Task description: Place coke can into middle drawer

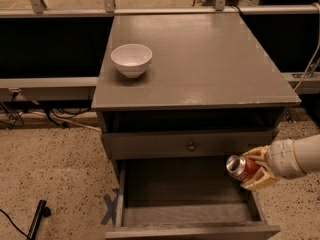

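While it seemingly overhangs drawer (180,186), end effector (253,170) grips coke can (240,167).

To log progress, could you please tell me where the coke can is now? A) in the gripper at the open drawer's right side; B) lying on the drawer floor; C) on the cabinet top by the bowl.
A: the gripper, at the right side of the open middle drawer, has its jaws shut on the coke can.

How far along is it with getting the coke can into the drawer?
Done: the middle drawer is open. In hand: the gripper, at the drawer's right side, holds the coke can above it, jaws shut. Left: lowering the can in and releasing.
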Tool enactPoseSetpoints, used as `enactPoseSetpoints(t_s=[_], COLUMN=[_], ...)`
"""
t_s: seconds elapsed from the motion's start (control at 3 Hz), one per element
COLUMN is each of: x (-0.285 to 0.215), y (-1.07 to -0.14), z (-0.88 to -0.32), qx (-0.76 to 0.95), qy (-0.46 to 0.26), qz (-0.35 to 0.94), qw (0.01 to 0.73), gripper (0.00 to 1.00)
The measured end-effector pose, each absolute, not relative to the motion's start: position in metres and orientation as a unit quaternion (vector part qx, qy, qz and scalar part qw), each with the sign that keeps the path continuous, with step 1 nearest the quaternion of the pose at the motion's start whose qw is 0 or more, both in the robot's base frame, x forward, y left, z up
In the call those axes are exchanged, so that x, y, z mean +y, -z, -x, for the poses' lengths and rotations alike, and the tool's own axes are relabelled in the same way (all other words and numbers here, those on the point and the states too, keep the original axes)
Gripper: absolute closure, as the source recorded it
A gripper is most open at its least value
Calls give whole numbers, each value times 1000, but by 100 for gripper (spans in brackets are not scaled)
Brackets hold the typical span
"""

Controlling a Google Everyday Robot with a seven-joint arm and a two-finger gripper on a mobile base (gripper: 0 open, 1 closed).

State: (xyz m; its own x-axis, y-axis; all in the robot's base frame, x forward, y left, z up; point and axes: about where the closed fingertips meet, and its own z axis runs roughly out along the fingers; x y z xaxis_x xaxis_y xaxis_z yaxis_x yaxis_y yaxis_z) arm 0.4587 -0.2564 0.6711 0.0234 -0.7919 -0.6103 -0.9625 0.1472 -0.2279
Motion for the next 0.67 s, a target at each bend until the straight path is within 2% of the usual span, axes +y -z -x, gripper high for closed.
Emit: enactPoseSetpoints(t_s=[0.33, 0.67], x=[-277, -317], y=[-645, -570], z=[-470, -468], qx=[719, 756], qy=[-109, -64], qz=[620, 602], qw=[293, 251], gripper=[100, 100])
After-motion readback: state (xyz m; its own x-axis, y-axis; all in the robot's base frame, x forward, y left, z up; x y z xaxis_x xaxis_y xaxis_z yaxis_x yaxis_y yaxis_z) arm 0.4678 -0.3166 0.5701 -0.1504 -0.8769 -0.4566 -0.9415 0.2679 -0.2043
